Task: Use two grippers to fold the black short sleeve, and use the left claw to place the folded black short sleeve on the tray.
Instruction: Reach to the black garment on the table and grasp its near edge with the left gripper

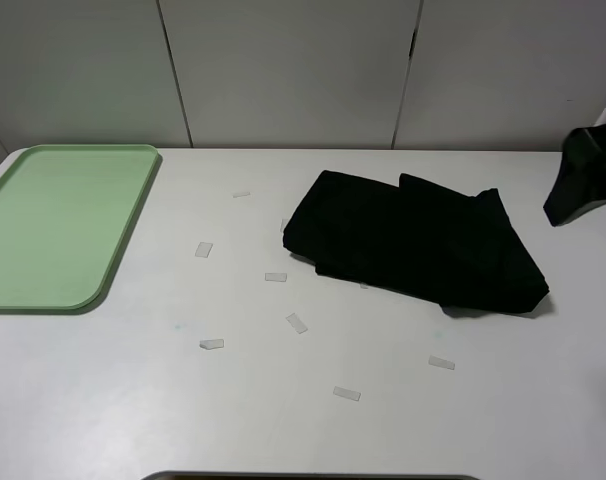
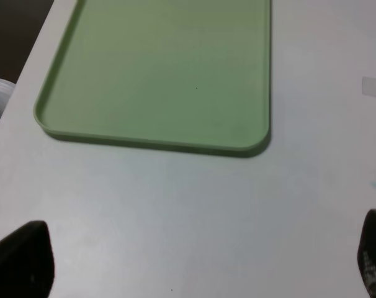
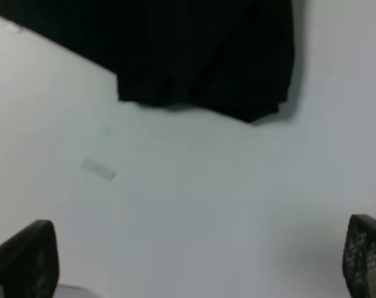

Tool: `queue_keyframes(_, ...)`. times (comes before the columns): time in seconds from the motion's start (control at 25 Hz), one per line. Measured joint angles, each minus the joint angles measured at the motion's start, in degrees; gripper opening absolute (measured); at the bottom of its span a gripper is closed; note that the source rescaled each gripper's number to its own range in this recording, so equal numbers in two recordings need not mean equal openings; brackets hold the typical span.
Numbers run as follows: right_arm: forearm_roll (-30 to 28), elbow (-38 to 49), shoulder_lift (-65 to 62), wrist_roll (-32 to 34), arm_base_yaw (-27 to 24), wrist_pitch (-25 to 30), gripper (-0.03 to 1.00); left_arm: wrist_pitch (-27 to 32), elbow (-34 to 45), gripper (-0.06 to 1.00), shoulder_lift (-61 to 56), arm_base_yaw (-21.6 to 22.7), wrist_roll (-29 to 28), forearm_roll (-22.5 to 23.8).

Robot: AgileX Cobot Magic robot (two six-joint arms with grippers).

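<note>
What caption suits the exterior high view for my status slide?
Folded black short sleeve on the white table, apart from the empty green tray at far left.

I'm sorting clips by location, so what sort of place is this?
Probably a robot test bench in a lab: a white table dotted with tape markers, plain grey wall panels behind, and just a green tray and a black shirt laid out.
</note>
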Motion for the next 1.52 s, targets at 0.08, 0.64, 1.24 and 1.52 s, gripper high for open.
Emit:
queue_keyframes(0.08, 1.19, 2.91, -6.05, 0.00, 0.00, 0.05, 1.00, 0.00, 0.00, 0.98, 0.00, 0.00, 0.00, 0.00)
queue_keyframes(0.64, 1.67, 17.02, -43.49, -0.23, 0.05, 0.33, 1.00, 0.00, 0.00, 0.98, 0.00, 0.00, 0.00, 0.00)
queue_keyframes(1.24, 1.42, 28.61, -63.17, -4.67, -13.38, -10.24, 1.00, 0.00, 0.00, 0.98, 0.00, 0.00, 0.00, 0.00)
queue_keyframes(1.52, 1.25, 29.13, -64.72, -4.94, -15.27, -10.74, 1.00, 0.00, 0.00, 0.98, 0.00, 0.00, 0.00, 0.00)
